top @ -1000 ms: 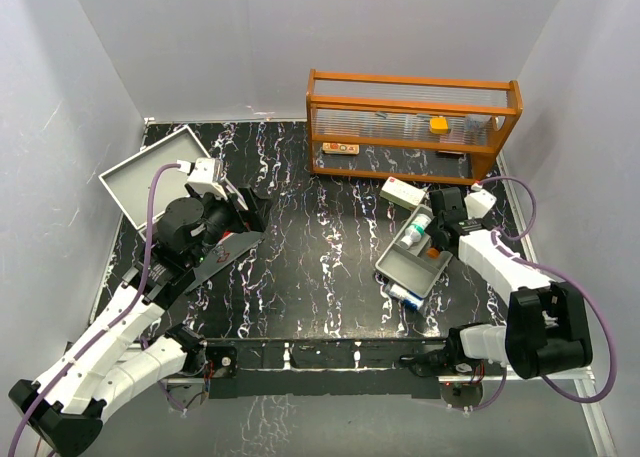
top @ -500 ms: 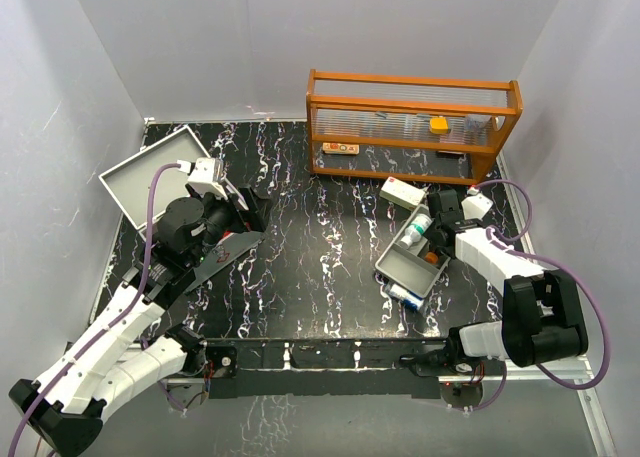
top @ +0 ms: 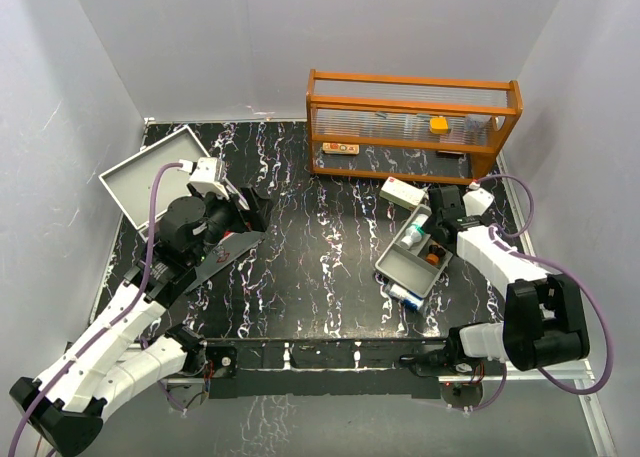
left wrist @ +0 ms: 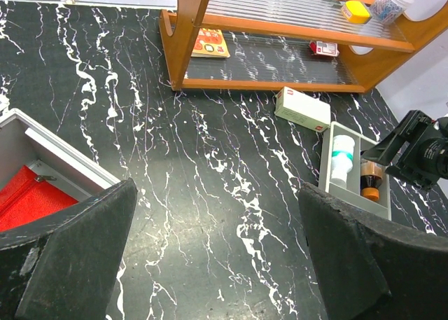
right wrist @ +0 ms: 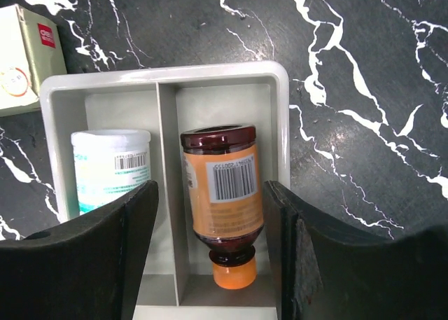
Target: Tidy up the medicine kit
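At the near left, the left gripper (left wrist: 217, 194) hangs over the black marbled table (top: 320, 247) with its fingers spread wide and nothing between them. Just left of it sits the medicine kit (top: 135, 177), a light-grey metal case lying open at the left side of the table, with a red pouch (left wrist: 24, 197) inside.

On the right side, the right gripper (right wrist: 210, 190) is above a small grey divided tray (right wrist: 162, 73). Its fingers stand apart on either side of an amber bottle (right wrist: 224, 187) with an orange label, which lies in the tray's right compartment. A white bottle (right wrist: 112, 169) lies in the left compartment.

Just beyond the tray is a white box (left wrist: 302, 108). Farthest back stands a wooden shelf rack (top: 415, 112).
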